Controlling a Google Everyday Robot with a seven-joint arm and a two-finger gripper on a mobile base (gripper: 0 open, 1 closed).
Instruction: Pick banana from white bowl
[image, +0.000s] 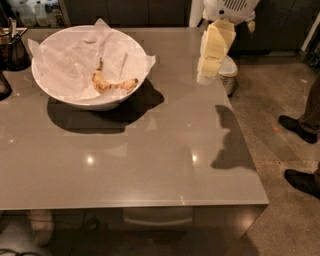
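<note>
Yellow mottled with brown all along the banana (111, 84). Lay curved in the bottom of the white bowl (102, 104), on crumpled white paper (70, 57), dark stem pointing toward the far rim. Touched nothing but that paper lining, which stuck out over the rim in peaks at the back and on both sides. Sat with the bowl on the far left part of a grey glossy desk (150, 165), a dark shadow spread beneath and in front of the bowl. Stood just beside the bowl, at the desk's left edge: a dark container (12, 50) with utensils sticking out of it.

Hung well apart from the bowl, toward the right of the view: the pale yellow gripper (206, 75), pointed downward from the white arm (227, 7), above the desk's far right edge, with nothing seen in it. Could not be told whether open or closed. Cast a shadow (227, 137) on the desk near the right edge. Showed on the floor past that edge: a person's dark shoes (298, 129).
</note>
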